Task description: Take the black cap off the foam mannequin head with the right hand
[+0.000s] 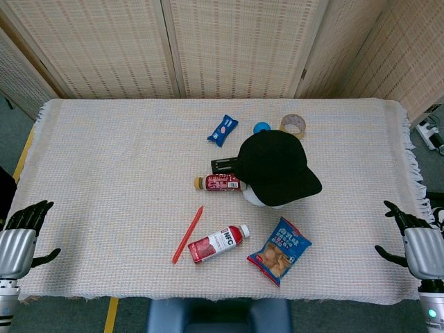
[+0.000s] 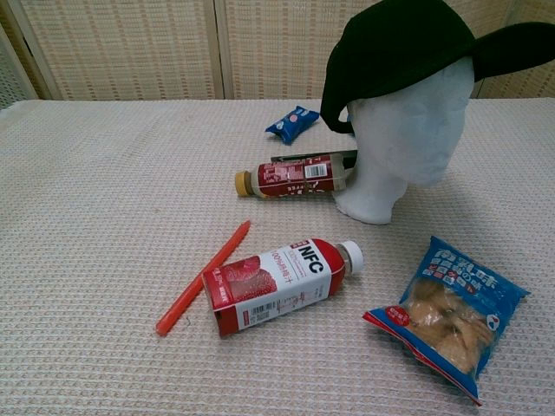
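Note:
The black cap (image 1: 275, 165) sits on the white foam mannequin head (image 2: 406, 134), brim pointing to the right; in the chest view the cap (image 2: 408, 48) covers the crown and the face shows below it. My right hand (image 1: 415, 239) hangs at the table's right edge, fingers spread, holding nothing, well to the right of the cap. My left hand (image 1: 21, 234) stays at the left edge, fingers apart and empty. Neither hand shows in the chest view.
A red NFC juice bottle (image 1: 218, 243), an orange stick (image 1: 188, 234), a blue snack bag (image 1: 279, 250) lie in front of the head. A dark red bottle (image 1: 218, 182) lies against its left. A blue packet (image 1: 222, 130), blue lid (image 1: 261, 127) and tape roll (image 1: 293, 124) lie behind.

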Controlling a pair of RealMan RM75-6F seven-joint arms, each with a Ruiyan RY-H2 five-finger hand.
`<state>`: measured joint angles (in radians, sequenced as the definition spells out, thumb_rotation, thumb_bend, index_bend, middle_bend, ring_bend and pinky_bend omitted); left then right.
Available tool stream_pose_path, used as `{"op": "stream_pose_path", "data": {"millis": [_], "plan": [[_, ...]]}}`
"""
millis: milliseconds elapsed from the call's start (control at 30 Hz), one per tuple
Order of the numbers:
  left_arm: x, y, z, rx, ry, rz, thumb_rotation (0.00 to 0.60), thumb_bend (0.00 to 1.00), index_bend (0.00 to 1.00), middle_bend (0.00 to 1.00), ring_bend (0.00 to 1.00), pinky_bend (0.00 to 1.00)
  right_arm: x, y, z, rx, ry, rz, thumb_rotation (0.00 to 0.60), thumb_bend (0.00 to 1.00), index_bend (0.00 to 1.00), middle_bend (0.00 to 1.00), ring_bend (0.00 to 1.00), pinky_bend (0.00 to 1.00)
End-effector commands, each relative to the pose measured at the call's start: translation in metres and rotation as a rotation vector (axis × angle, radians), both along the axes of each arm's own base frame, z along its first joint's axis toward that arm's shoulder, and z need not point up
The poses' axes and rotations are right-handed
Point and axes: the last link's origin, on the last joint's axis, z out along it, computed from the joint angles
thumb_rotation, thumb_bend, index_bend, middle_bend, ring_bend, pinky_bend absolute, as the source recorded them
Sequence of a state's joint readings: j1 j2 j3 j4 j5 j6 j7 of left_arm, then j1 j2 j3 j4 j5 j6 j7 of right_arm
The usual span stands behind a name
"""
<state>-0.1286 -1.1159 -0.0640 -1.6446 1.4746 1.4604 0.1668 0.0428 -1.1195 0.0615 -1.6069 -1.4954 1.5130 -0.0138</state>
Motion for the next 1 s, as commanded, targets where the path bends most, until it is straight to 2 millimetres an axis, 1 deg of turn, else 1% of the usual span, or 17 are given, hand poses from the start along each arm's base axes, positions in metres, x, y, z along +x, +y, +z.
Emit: {"op": "stream_pose_path", "data": {"millis": [33,267,733,900,1000], "plan": [[0.0000,0.0009,-0.0012,0.005,0.002,-0.006,0.600,0.14,0.14,0.14,0.14,0.19,0.0004,-0.0008,-0.0009,0.004,-0.007,0.000,0.600,0.06,0.14,0.33,0.34,0.41],[-0.0007,-0.0015,-0.0003,0.014,0.000,-0.012,0.600,0.14,0.14,0.15,0.14,0.19,0.0008,0.0001,-0.0022,0.012,-0.015,0.005,0.600,0.06,0.14,0.33,0.35,0.41],[0.0010,-0.0053,0.0040,0.042,-0.023,-0.033,0.600,0.14,0.15,0.15,0.15,0.19,0.0024,0.0034,0.0012,-0.031,-0.030,0.041,0.600,0.06,0.17,0.35,0.36,0.41],[0.0021,-0.0056,0.0043,0.046,-0.032,-0.047,0.600,0.14,0.16,0.15,0.15,0.19,0.0036,0.0037,0.0012,-0.042,-0.033,0.053,0.600,0.06,0.18,0.36,0.39,0.54],[0.0007,-0.0057,0.0040,0.048,-0.036,-0.049,0.600,0.14,0.17,0.16,0.15,0.19,0.0063,0.0019,0.0010,-0.056,-0.040,0.077,0.600,0.06,0.22,0.38,0.46,0.64]]}}
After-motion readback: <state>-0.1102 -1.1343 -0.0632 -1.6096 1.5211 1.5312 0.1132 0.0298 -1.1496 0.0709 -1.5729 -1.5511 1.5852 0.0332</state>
